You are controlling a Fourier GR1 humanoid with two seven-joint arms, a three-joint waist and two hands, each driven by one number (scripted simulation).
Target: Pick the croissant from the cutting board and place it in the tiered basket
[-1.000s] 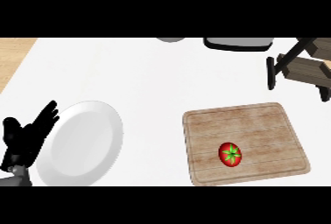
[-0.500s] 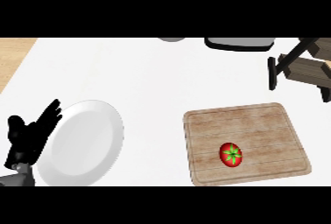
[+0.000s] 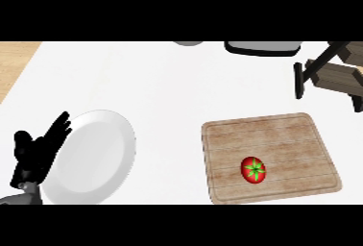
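Observation:
A wooden cutting board (image 3: 284, 134) lies at the right of the white counter. On its lower middle sits a red tomato (image 3: 254, 169) with a green star-shaped stem; no croissant shows anywhere. The tiered basket (image 3: 339, 77), wooden shelves on a black frame, stands at the upper right and is cut off by the view's edge. My left hand (image 3: 35, 153) rests open at the lower left, fingers pointing up, against the left rim of a white plate (image 3: 96, 153). My right hand is out of sight.
A dark-rimmed vessel (image 3: 262, 47) and a grey round object (image 3: 188, 43) sit at the counter's far edge. The counter's left edge runs diagonally past a strip of wooden floor (image 3: 14, 62).
My left hand has edged slightly rightward toward the plate. The tomato, board and basket have not moved.

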